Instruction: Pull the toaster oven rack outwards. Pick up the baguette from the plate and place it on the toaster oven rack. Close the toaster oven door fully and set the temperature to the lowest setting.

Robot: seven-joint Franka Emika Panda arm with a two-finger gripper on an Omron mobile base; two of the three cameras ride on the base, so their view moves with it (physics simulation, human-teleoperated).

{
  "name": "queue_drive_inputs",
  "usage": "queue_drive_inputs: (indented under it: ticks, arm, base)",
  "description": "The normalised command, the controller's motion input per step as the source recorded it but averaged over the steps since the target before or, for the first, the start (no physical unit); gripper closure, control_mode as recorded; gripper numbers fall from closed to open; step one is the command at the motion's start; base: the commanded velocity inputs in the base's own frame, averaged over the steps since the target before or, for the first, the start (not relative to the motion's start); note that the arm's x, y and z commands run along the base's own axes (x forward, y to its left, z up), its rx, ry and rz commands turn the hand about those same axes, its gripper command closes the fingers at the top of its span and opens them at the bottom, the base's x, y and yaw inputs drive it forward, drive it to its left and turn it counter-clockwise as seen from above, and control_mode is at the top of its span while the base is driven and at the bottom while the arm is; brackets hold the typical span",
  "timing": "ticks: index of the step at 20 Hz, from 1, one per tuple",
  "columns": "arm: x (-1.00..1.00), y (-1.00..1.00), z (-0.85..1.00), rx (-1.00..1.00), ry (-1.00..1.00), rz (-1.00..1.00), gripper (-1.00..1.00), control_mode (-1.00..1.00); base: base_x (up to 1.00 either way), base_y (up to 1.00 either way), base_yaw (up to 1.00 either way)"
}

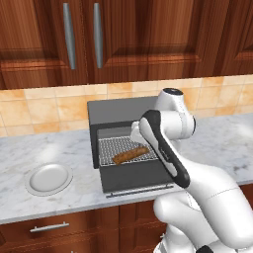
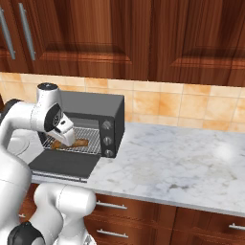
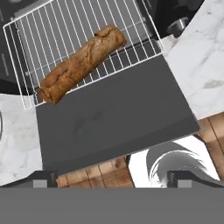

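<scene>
you are looking at a baguette (image 3: 82, 64) lying diagonally on the pulled-out rack (image 3: 39, 35), running from about 7 o'clock up to 1 o'clock in the hand view, with its lower end sitting close to the rack's front edge. the oven (image 2: 103, 115) is standing open, its door (image 3: 113, 116) dropped flat toward you and hanging over the counter (image 2: 182, 158) edge. your gripper (image 3: 111, 177) is hovering above the door with its jaws spread wide and holding nothing, the two fingertips (image 3: 43, 178) just showing at 6 o'clock. the plate (image 1: 48, 178) is sitting bare at about 9 o'clock from the oven in the left base view. the risk you are facing now is the door: with the rack still drawn out, lifting it would likely be pressing the glass against the rack front or the bread's near end, jamming the close or rolling the bread off. you are also working near three knobs (image 2: 108, 139) stacked at the oven's 3 o'clock side, so turning the wrong one is possible, and the frames are not showing which one is governing temperature.
</scene>
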Motion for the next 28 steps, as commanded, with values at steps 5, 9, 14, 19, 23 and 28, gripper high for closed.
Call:
queue_drive_inputs:
  ticks: [5, 9, 14, 19, 23, 28]
  arm:
    - [0.01, 0.07, -0.23, -0.17, -0.03, 0.02, -1.00, -1.00]
    - [0.00, 0.00, -0.47, -0.13, -0.07, 0.00, -1.00, -1.00]
    - [0.02, 0.00, -0.45, -0.05, -0.06, 0.05, -1.00, -1.00]
    - [0.12, 0.00, -0.27, -0.01, -0.13, 0.11, -1.00, -1.00]
    - [0.21, 0.00, -0.28, -0.02, -0.07, 0.13, -1.00, -1.00]
    - [0.22, 0.00, -0.28, -0.04, 0.00, 0.14, -1.00, -1.00]
  base:
    - [0.00, 0.00, 0.00]
    - [0.00, 0.00, 0.00]
    - [0.00, 0.00, 0.00]
    - [0.00, 0.00, 0.00]
    - [0.00, 0.00, 0.00]
    - [0.00, 0.00, 0.00]
